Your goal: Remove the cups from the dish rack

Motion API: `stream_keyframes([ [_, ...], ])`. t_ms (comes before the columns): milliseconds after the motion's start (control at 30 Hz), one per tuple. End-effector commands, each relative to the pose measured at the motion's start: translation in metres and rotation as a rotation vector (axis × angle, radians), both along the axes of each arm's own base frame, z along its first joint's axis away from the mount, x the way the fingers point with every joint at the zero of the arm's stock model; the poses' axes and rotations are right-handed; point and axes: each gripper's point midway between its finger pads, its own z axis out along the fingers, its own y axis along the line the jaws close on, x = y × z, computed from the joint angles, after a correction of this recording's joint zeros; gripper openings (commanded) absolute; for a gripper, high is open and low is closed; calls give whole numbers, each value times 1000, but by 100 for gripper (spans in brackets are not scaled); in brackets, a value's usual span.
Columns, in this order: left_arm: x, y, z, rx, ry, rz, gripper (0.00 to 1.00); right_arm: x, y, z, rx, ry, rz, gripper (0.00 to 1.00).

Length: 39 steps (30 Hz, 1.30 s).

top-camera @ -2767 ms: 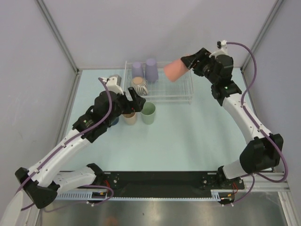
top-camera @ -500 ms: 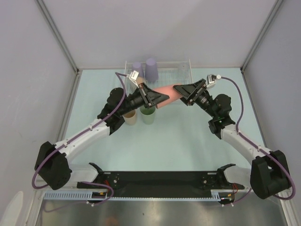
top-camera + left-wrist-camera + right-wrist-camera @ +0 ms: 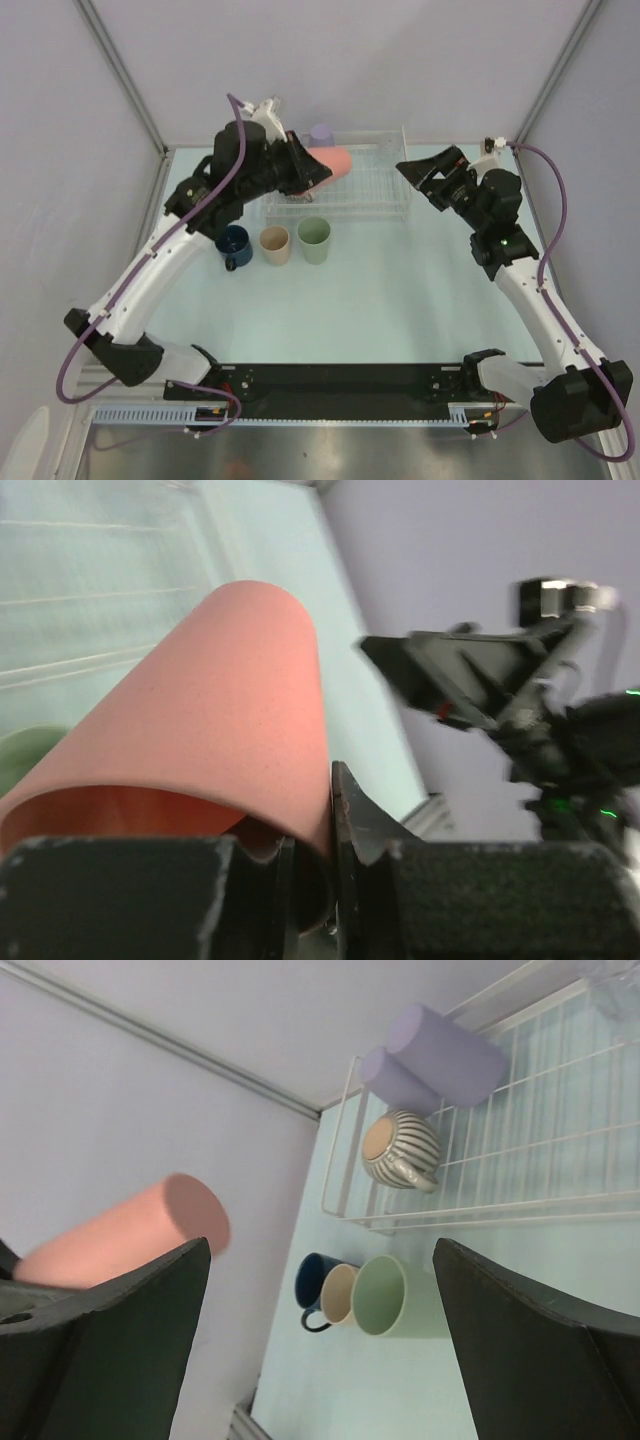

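The pink cup [image 3: 330,163] is held by the left gripper [image 3: 306,172] above the rack [image 3: 385,190]; the right gripper [image 3: 420,183] is spread wide.

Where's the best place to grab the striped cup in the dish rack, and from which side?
Come from above and pinch the striped cup across its rounded ribbed body. It stands in the dish rack corner, round end up, with the lavender cups close beside it, so a sideways approach looks crowded.
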Motion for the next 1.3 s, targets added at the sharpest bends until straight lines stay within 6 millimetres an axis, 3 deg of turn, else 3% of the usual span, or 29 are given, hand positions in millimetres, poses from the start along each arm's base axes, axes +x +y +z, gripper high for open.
stream_keyframes([
  [0,5,61,-56,534,142,131,1,-6,-20,-7,-152,21,-78,100],
  [33,4,78,-65,637,165,176,1,-7,-19,-7,-156,18,-75,100],
  [133,6,92,-70,728,147,202,0,-10,-17,-9,-166,20,-69,100],
  [267,5,106,-92,848,189,225,0,-12,-12,-19,-166,46,-47,100],
  [400,1,111,-97,924,178,248,0,-15,-9,-24,-170,57,-37,100],
  [633,1,92,-109,953,174,207,1,-18,-5,-37,-176,87,-20,100],
  [933,7,52,-114,922,174,110,0,-20,-2,-47,-175,106,-4,100],
  [1267,8,30,-114,881,186,59,1,-22,0,-55,-173,116,7,100],
])
